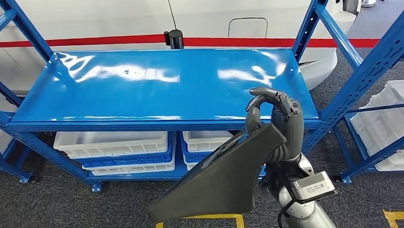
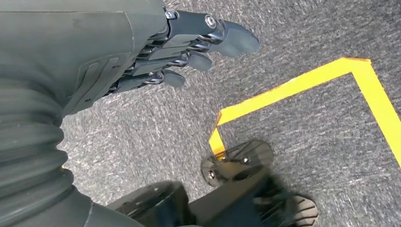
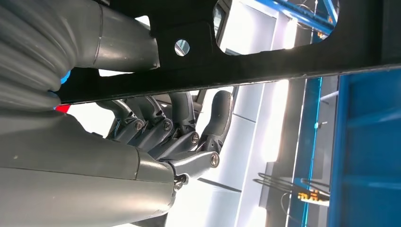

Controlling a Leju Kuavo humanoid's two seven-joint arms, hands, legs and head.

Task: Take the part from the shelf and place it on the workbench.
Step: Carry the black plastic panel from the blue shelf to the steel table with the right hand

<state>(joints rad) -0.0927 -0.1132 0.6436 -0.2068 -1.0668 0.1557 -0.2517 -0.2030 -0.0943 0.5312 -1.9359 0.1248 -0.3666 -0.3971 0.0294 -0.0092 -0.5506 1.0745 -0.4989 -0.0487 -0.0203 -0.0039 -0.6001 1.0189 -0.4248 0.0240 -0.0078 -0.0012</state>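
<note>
Part (image 1: 220, 182) in your right hand (image 1: 277, 126), lifted clear of the blue shelf (image 1: 153, 85).

Your right hand gripped the part at its broad upper end, fingers curled over the edge at about 4 o'clock in the head view, while the narrow end hung down toward 7 o'clock, over the carpet and yellow floor tape (image 1: 199, 224). It was a flat, matte black, fin-shaped panel; the right wrist view showed a drilled hole (image 3: 182, 47) and a cut-out in it. Held so far from its middle, it could have swung or slipped through the fingers, or clipped the blue upright (image 1: 363, 68) at 3 o'clock during a turn. Your left hand (image 2: 189, 45) hung over grey carpet, fingers loosely apart, holding nothing. White plastic bins (image 1: 112, 144) sat on the lower tier.
</note>
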